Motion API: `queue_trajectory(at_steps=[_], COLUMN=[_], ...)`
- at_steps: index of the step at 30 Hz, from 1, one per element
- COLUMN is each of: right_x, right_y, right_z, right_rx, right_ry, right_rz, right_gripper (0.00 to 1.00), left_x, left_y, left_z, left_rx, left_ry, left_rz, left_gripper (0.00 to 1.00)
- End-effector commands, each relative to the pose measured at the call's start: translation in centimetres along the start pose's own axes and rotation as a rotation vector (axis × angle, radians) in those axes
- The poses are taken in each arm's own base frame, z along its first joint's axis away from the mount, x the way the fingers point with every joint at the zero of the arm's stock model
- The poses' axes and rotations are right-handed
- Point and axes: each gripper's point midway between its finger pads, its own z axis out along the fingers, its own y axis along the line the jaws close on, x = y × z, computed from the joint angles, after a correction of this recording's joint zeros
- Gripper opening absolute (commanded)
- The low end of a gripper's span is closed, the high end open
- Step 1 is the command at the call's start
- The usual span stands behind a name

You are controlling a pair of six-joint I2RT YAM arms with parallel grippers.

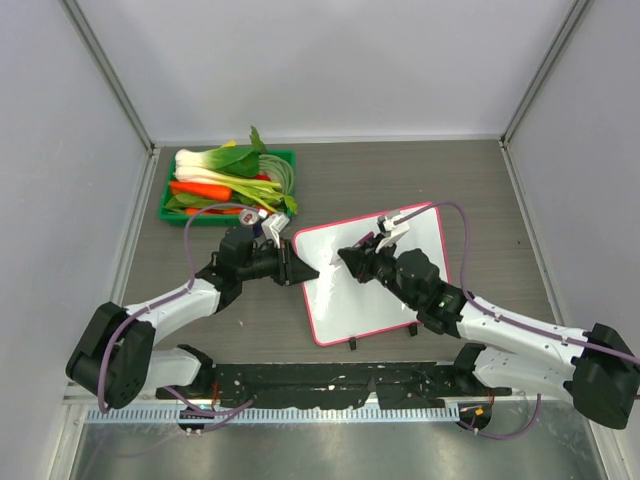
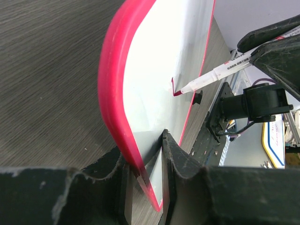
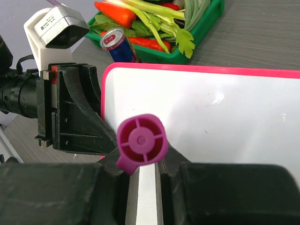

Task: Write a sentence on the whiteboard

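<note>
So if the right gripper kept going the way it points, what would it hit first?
Probably the whiteboard: the marker in the right gripper has its tip on it. Depth is hard to judge; just beyond sits the left gripper, clamped on the board's edge.

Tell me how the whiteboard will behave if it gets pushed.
Probably stiff: the whiteboard looks flat across its face though the left gripper pinches only its pink edge. Likely slippery: its glossy surface shows reflections. It could slide or tip easily, with just two small feet at its near edge.
</note>
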Motion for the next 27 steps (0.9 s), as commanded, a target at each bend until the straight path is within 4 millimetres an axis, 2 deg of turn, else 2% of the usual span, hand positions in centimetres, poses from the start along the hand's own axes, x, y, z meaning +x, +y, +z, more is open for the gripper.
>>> queue_trajectory(at_steps=[1,11,18,27], right_x=[-0.5,-5.6,-5.2,-4.0], right_y=[-0.7,1.5,0.7,-0.6], right_z=[-0.5,-0.1,1.0,0.9], right_rx=[0.045,-0.002,0.05,0.105], right_ry=[-0.022,-0.136,-0.124,-0.102], right_rz=[0.012,0.035,0.033,0.023], right_gripper=[0.01,0.01,0.01,0.01], left_x=[1.6,1.6,1.6,1.6], left_y=[6.5,6.4,6.4,6.3], left_z=[-0.8,-0.7,-0.7,-0.6], left_rx=[-0.257,-0.25,-0.249,-0.244], left_ry=[0.019,0.019,0.021,0.025], left_rz=[0.111,0.112,0.113,0.111], left_gripper=[0.0,0.0,0.0,0.0])
